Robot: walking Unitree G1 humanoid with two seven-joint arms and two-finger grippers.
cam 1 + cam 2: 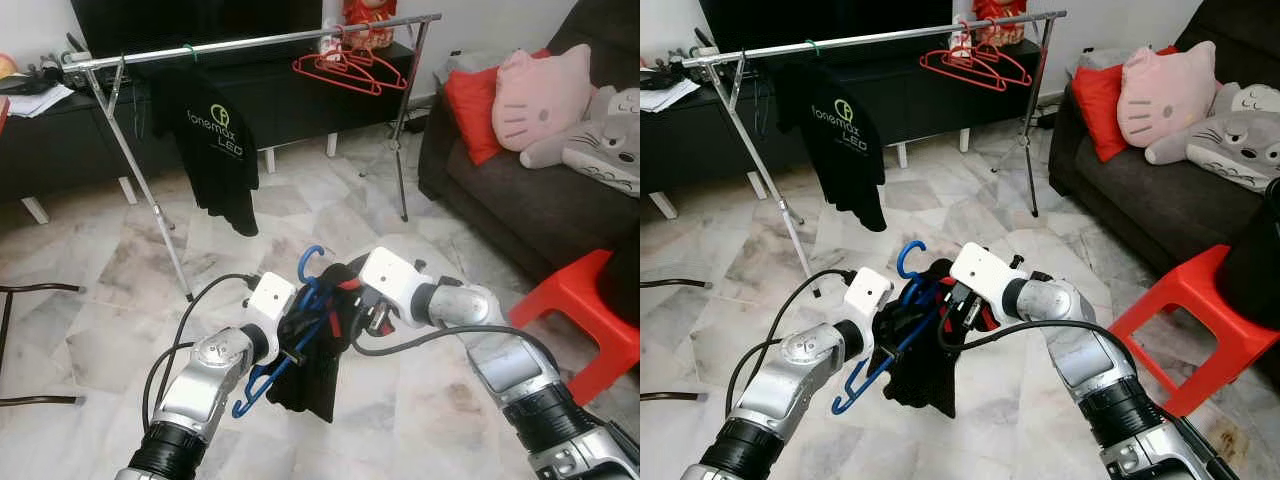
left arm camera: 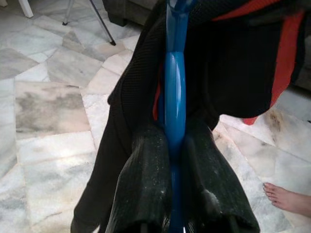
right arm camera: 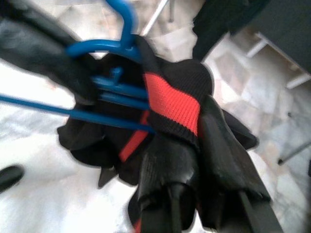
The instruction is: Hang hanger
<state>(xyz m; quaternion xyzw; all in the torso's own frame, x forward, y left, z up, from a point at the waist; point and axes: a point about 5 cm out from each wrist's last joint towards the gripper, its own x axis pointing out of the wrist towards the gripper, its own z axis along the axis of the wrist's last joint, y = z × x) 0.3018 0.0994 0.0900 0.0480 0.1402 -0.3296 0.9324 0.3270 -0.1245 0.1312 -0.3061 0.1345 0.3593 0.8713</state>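
Note:
A blue plastic hanger with a black garment with red trim draped on it hangs low in front of me. My left gripper is shut on the blue hanger's bar. My right gripper is shut on the garment's black-and-red band, beside the hanger's hook. Further off stands a silver clothes rail holding a black T-shirt and several red hangers.
A dark sofa with red and pink cushions stands at the right. A red plastic stool is close to my right arm. A dark TV cabinet runs behind the rail. A person's bare foot rests on the marble floor.

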